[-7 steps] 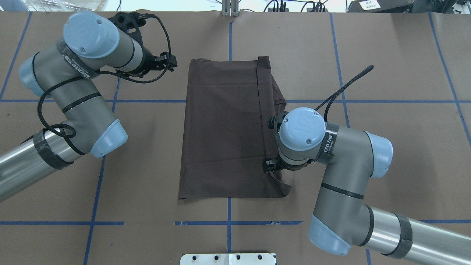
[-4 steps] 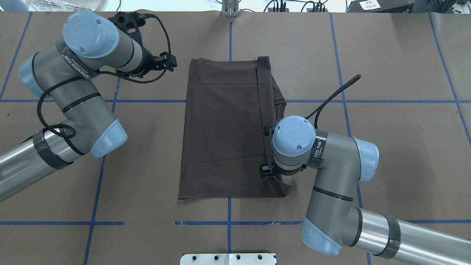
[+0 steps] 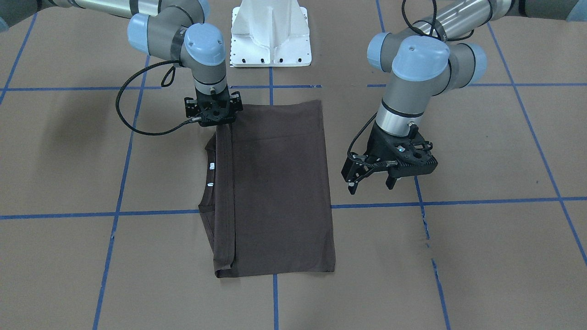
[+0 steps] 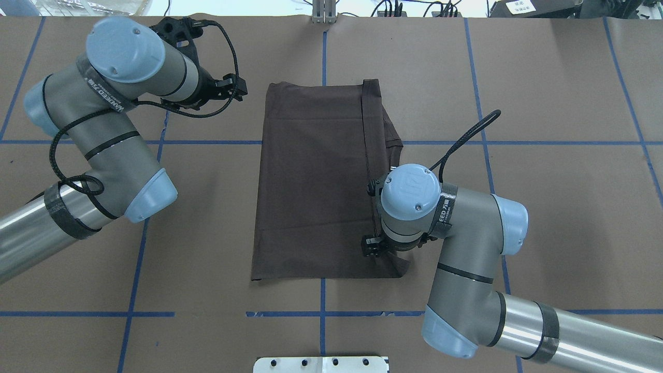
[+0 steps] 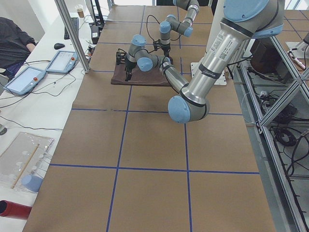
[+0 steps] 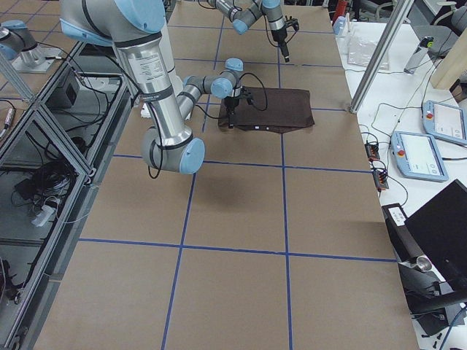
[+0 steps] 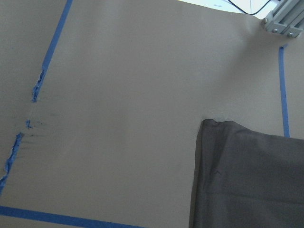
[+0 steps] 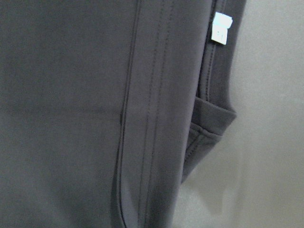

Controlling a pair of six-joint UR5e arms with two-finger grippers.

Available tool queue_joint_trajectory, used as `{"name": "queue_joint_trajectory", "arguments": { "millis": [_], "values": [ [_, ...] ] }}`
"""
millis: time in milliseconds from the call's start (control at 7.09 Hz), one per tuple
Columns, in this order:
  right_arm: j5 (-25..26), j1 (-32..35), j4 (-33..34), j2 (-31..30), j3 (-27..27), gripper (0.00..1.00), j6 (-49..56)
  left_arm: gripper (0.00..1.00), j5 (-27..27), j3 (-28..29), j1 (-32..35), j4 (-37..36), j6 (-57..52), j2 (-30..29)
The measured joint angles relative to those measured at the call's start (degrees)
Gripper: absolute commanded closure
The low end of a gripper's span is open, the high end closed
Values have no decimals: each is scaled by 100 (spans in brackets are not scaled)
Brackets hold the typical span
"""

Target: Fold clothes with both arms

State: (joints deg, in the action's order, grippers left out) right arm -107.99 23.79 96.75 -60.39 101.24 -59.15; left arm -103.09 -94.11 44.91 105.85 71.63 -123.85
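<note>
The dark brown T-shirt [image 3: 279, 183] lies folded into a long rectangle on the table [image 4: 311, 181], with a narrow folded strip along the robot's right side. White labels show at the shirt's right edge. My right gripper [image 3: 215, 120] points down at the shirt's near right corner. Its fingers are hidden under the wrist, so I cannot tell whether it is open or shut. My left gripper [image 3: 370, 183] is open and empty. It hovers above bare table beside the shirt's far left corner [image 7: 247, 180].
The table is covered in brown paper with a grid of blue tape lines [image 4: 207, 142]. The white pedestal base [image 3: 270, 36] stands at the robot's edge. Tablets [image 5: 29, 79] and cables lie on the side bench beyond the table's far edge.
My right wrist has moved along the shirt's right edge toward the robot's side and slightly inward. The left arm has barely shifted. The shirt lies unchanged.
</note>
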Motion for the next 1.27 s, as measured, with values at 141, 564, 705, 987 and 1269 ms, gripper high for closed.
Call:
{"name": "queue_joint_trajectory", "arguments": {
  "millis": [141,564,705,987,1269],
  "values": [
    [-12,1,8,-6,-12,0,0,0,0,-21,-1,-2,0,8],
    [-30,49,51,-77,-47,0,14,0,-1,-32,-8,3,0,26],
    [-37,74,56,-107,-63,0,17,0,-3,-32,-9,5,1,26],
    [-95,219,45,-251,-51,0,36,0,-5,-36,-9,0,8,14],
    [-111,335,9,-552,44,0,92,0,-11,-37,-9,-3,8,4]
  ]
}}
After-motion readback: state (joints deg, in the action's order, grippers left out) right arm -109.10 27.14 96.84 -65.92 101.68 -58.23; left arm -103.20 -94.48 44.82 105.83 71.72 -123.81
